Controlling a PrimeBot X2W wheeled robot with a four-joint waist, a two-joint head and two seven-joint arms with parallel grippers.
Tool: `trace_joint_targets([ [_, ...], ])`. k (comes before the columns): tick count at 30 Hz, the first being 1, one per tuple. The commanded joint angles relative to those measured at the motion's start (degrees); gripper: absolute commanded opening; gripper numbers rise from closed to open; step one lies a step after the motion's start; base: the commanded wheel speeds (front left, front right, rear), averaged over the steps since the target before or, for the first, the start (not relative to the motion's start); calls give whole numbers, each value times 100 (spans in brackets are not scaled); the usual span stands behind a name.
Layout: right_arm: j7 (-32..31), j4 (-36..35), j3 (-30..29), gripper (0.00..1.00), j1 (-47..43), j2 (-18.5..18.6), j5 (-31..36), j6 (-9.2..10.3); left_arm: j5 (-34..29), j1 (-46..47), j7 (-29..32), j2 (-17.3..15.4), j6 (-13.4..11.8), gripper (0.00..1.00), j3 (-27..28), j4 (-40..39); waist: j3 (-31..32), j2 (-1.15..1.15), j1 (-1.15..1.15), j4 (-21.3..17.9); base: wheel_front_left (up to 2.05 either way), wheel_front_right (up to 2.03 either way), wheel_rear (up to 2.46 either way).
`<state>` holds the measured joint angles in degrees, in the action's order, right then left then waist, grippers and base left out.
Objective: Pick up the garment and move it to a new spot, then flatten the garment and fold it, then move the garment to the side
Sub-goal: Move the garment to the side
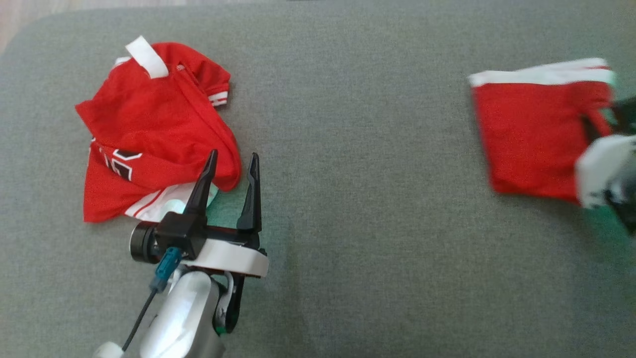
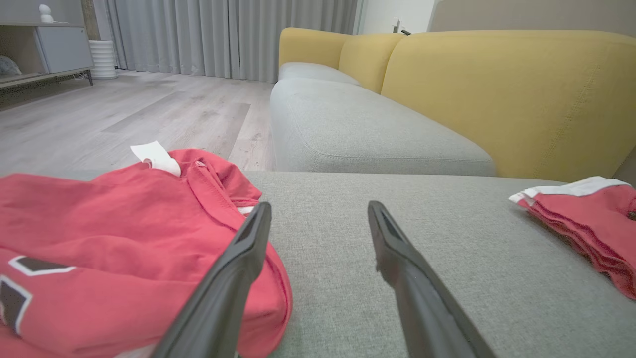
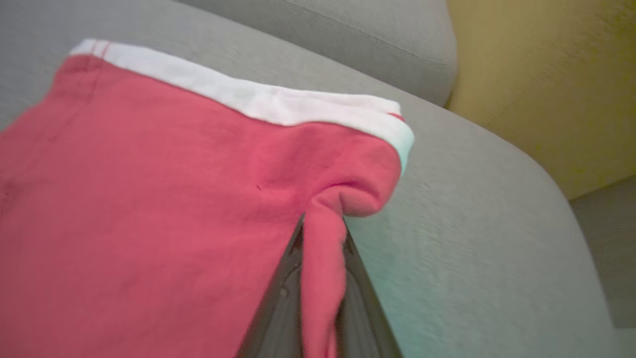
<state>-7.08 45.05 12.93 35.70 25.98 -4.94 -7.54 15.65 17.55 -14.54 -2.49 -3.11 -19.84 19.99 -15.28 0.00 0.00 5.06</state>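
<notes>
A folded red garment (image 1: pixel 531 134) with a white band lies at the right of the grey cushion (image 1: pixel 372 223). My right gripper (image 1: pixel 595 127), blurred at the right edge, is shut on the garment's right edge. In the right wrist view a pinch of red cloth (image 3: pixel 323 258) is bunched between the closed fingers (image 3: pixel 283 298) of that gripper (image 3: pixel 323 223). A crumpled red jersey (image 1: pixel 149 124) with a white tag lies at the left. My left gripper (image 1: pixel 233 156) stands open at the jersey's lower right edge, one finger over the cloth. The folded garment (image 2: pixel 586 219) also shows at the right of the left wrist view.
Beyond the cushion stand a grey sofa seat (image 2: pixel 357 129) and a yellow backrest (image 2: pixel 497 89). Wooden floor (image 2: pixel 124 109) and a low cabinet (image 2: pixel 49 44) lie past the jersey (image 2: pixel 99 238). The cushion's rounded edge (image 3: pixel 521 199) is close on the right.
</notes>
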Motion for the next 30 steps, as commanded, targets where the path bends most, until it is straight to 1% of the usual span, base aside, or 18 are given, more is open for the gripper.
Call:
trace_joint_targets([
  [1,-48,-201,158,0,-101,345,-51,5,12,159,-46,-39,-33,100,207,-206,-84,0,0,-7,0,0,0],
  [3,-122,-218,218,0,-174,764,-101,5,7,191,-46,-39,-18,100,199,-223,-169,0,0,5,0,0,0],
  [7,-191,-130,145,0,-236,1406,-70,5,-29,267,-46,-39,10,100,226,-230,-342,0,0,49,0,0,0],
  [11,-198,0,-181,0,-137,1678,99,5,-70,332,-46,-39,37,100,281,-242,-488,0,0,94,0,0,0],
  [17,-107,180,-612,0,-6,1836,463,5,-96,391,-46,-39,77,100,313,-257,-630,0,0,143,0,0,0],
  [28,23,222,-1315,0,134,1633,1118,5,-129,469,-46,-39,96,100,341,-253,-773,0,0,169,0,0,0],
  [29,62,190,-1393,41,143,1600,1190,5,-130,472,-46,-39,94,100,340,-245,-765,0,0,163,0,0,0],
  [30,99,167,-1473,100,148,1558,1257,5,-131,475,-46,-39,91,100,339,-232,-744,0,0,155,0,0,0],
])
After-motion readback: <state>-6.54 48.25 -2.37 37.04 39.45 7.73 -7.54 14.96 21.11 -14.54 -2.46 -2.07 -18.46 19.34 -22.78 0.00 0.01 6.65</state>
